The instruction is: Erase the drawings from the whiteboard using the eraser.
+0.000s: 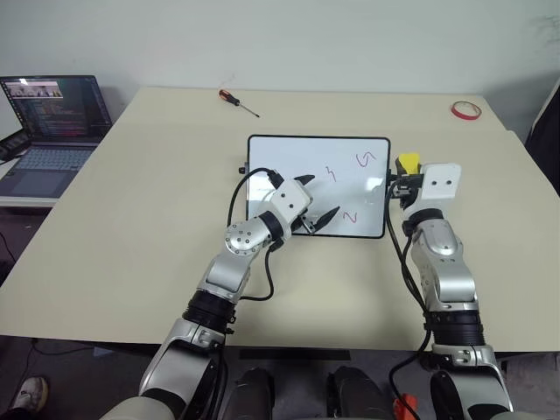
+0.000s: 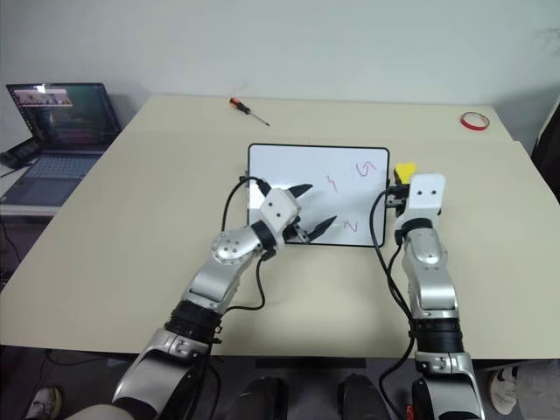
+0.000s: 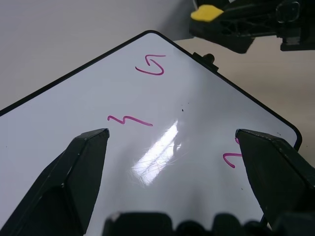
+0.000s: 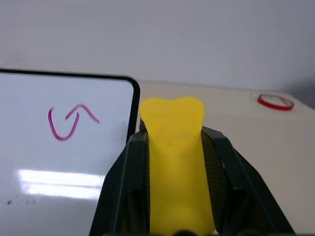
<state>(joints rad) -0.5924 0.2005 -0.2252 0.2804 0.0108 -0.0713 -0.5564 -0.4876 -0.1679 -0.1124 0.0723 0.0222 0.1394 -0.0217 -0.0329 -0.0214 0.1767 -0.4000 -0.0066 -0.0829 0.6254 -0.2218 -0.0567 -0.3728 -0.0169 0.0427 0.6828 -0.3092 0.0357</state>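
Right hand (image 1: 404, 178) is clenched on the eraser (image 1: 408, 163) at the whiteboard's (image 1: 289, 157) 3 o'clock edge, left hand (image 1: 317, 204) released over it, and your three visible drawings (image 1: 367, 159) remain unwiped.

The whiteboard (image 1: 297, 166) lies mid-table (image 1: 131, 219), drawings (image 1: 367, 159) on its 3 o'clock half. The eraser (image 1: 408, 163) sits just off its 3 o'clock edge. Screwdriver (image 1: 238, 101) at 11, tape ring (image 1: 465, 109) at 2, laptop (image 1: 52, 122) off-table at 9.
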